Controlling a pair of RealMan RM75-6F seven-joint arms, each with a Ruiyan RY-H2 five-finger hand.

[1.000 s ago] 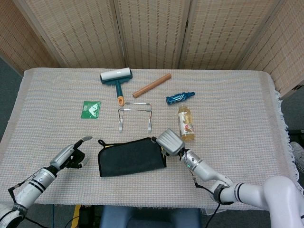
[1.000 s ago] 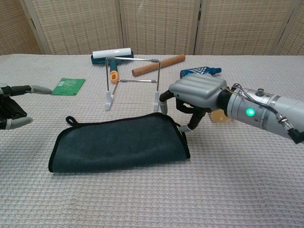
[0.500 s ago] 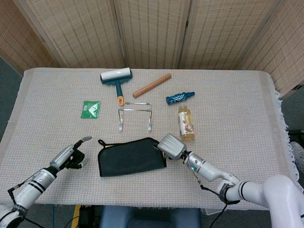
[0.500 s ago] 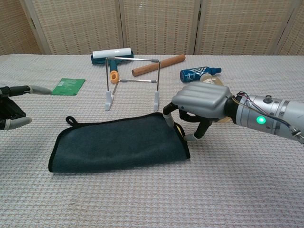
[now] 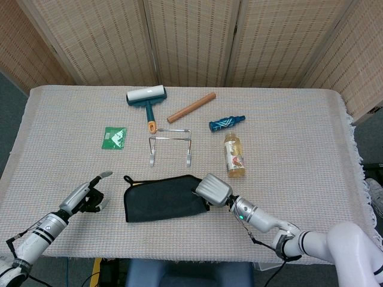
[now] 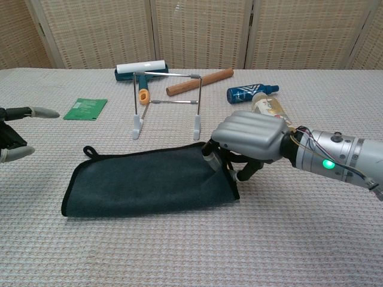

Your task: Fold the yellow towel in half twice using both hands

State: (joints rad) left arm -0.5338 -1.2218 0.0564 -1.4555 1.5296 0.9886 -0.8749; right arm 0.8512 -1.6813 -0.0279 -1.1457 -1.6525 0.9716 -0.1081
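The towel point(image 5: 163, 197) point(image 6: 149, 182) lies folded flat near the table's front edge. Its outer face is dark with black trim, and a small loop sticks out at its left corner. My right hand point(image 5: 213, 188) point(image 6: 251, 134) is at the towel's right edge, its fingers curled down over that edge and touching the cloth. Whether it pinches the cloth is hidden under the hand. My left hand point(image 5: 87, 194) point(image 6: 15, 134) hovers left of the towel, apart from it, fingers spread and holding nothing.
Behind the towel stands a metal wire rack point(image 5: 170, 143). A drink bottle point(image 5: 234, 155) lies just behind my right hand. Farther back are a blue bottle point(image 5: 226, 122), a wooden stick point(image 5: 191, 107), a lint roller point(image 5: 146, 98) and a green packet point(image 5: 114, 137).
My right hand has shifted only slightly at the towel's right edge, its fingers still at the cloth. My left hand has drifted slightly left. The towel has not shifted.
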